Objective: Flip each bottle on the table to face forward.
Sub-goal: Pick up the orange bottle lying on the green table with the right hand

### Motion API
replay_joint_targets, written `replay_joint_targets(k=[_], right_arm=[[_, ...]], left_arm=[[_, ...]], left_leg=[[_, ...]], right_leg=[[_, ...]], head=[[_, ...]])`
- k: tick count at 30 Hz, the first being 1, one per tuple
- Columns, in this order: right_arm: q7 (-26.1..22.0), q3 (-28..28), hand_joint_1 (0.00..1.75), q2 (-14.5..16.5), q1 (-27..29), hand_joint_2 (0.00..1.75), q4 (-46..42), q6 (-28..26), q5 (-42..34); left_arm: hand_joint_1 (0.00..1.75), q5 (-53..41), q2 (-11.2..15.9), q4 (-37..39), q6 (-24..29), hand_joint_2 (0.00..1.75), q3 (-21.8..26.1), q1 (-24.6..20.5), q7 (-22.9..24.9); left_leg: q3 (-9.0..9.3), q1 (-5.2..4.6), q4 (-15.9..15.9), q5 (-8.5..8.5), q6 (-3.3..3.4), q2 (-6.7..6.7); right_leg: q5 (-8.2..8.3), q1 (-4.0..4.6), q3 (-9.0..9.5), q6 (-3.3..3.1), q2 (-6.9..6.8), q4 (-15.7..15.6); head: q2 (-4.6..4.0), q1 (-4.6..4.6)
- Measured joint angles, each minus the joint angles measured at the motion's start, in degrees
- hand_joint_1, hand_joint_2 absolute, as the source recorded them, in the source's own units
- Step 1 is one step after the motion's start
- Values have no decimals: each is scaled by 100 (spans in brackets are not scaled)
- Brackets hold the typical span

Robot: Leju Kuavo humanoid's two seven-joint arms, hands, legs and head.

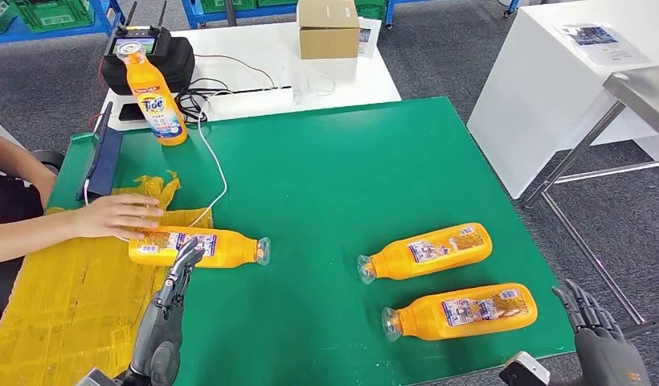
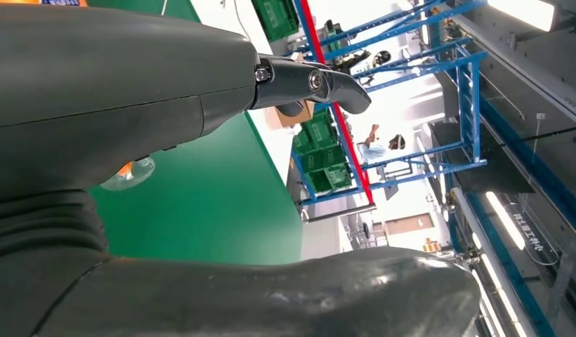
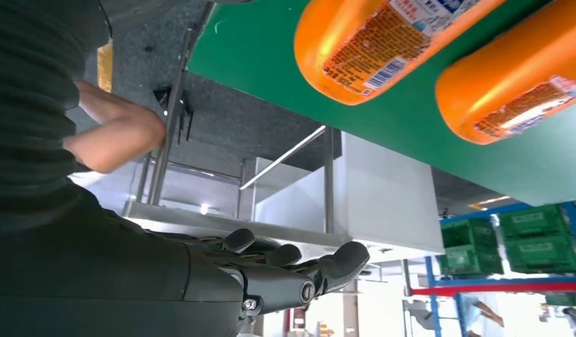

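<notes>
Three orange bottles lie on their sides on the green table, labels up. The left one lies at the table's left, and a person's hand rests on its base. My left hand reaches up toward this bottle, fingertips close to its side, holding nothing. Two bottles lie at the right: one farther and one nearer; their bases show in the right wrist view. My right hand hangs off the table's right front corner, fingers spread and empty. A fourth bottle stands upright at the back left.
A yellow plastic sheet covers the table's left front. A white cable runs over the green top. Behind stand a black device, a cardboard box on a white table, and a white desk at right.
</notes>
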Motion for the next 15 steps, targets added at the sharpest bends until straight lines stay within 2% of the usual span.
replay_joint_targets(k=[8,15], right_arm=[[8,8,0,74,-36,175,168,-84,371],[340,401,0,5,-48,175,378,-321,389]], left_arm=[[0,72,0,11,-127,0,53,-55,14],[0,93,0,34,-197,0,74,-129,63]], left_leg=[[-2,1,0,0,0,0],[-1,0,0,0,0,0]], right_leg=[[0,0,1,0,0,0],[0,0,2,0,0,0]], head=[[0,0],[0,0]])
